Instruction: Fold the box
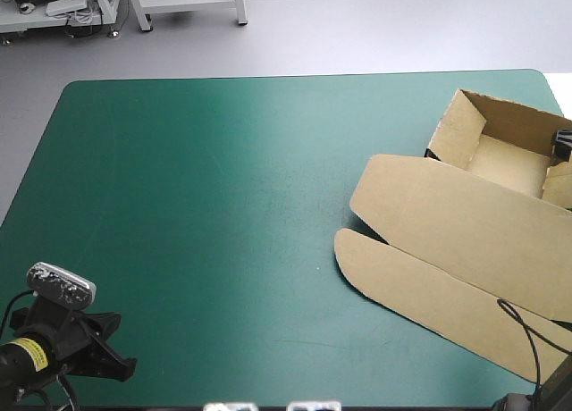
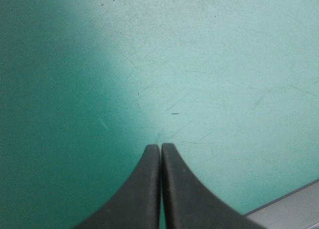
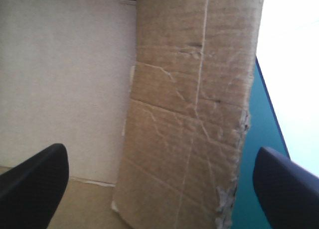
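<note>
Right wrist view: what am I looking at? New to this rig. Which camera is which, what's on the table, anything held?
Two robot arms work at a table with a teal-green cover. The high view looks down from behind them; each wrist view looks along one arm's gripper. On the table lies a brown box: an open tray with its lid flat, near the right edge. The left gripper is shut over bare cover, holding nothing. The right gripper is open at the tray, a board wall ahead between its fingers, not clamped.

Soft shadow darkens the teal-green cover (image 2: 50, 114) beside the left tool (image 2: 160, 148), while white glare burns beyond the box (image 3: 194, 114).
</note>
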